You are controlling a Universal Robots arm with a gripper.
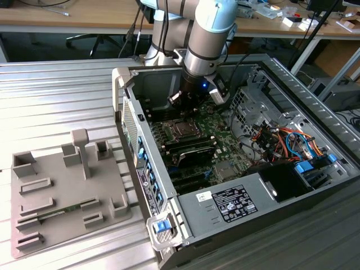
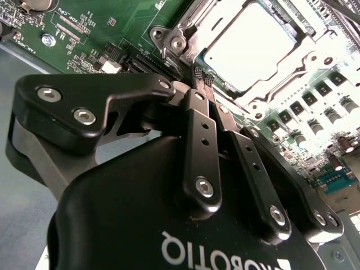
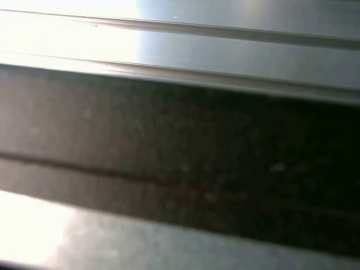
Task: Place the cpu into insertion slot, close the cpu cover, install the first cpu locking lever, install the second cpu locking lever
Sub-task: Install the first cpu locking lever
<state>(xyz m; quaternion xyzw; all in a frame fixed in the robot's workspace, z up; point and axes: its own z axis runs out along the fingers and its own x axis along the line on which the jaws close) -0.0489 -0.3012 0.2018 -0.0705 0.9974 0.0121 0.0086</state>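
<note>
The cpu lies flat in the insertion slot, its silvery face showing through the window of the cpu cover, which lies down over it. In the exterior view the cpu sits on the green board inside the open computer case. My gripper is shut, with nothing seen between the black fingers. Its tips hang just beside the socket's corner. In the exterior view my gripper hovers a little behind the socket, close above the board.
The case's walls ring the board. Long black card slots lie in front of the socket, with orange and blue cables and a labelled box on the exterior view's right. A grey fixture plate lies on the ribbed table on that view's left.
</note>
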